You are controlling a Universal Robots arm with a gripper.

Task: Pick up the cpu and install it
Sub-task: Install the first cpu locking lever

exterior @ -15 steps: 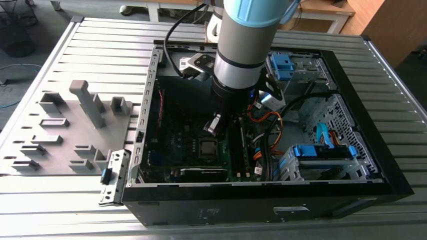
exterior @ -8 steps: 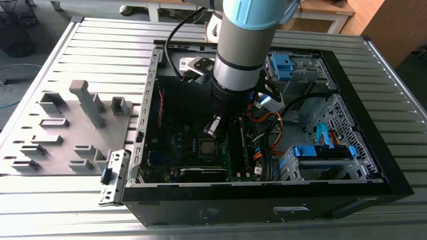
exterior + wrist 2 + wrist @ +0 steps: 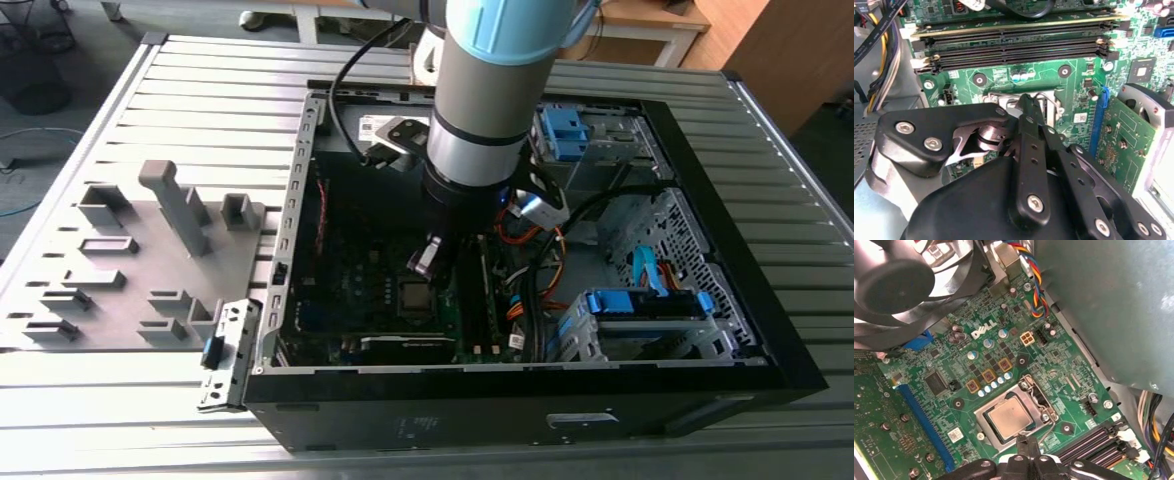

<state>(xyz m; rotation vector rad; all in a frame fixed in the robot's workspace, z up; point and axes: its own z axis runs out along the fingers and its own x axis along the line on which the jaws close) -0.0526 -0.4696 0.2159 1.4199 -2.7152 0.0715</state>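
my pincer [image 3: 1026, 444] hangs inside the open computer case [image 3: 747, 385], just above the motherboard [image 3: 1054, 365], and its fingertips come together to one narrow point with nothing between them. the cpu [image 3: 1009, 416] is not in my grip: in the first wrist view it lies flat in the metal-framed socket [image 3: 983, 431], its dull silver face up, just beside my fingertips. i judge that it sits there because the socket frame is what holds it square in place, so the placing looks done. in the exterior view my arm [image 3: 491, 90] stands almost upright over the middle of the board, and the grey tray [image 3: 120, 270] lies outside the case, at the exterior view's left.
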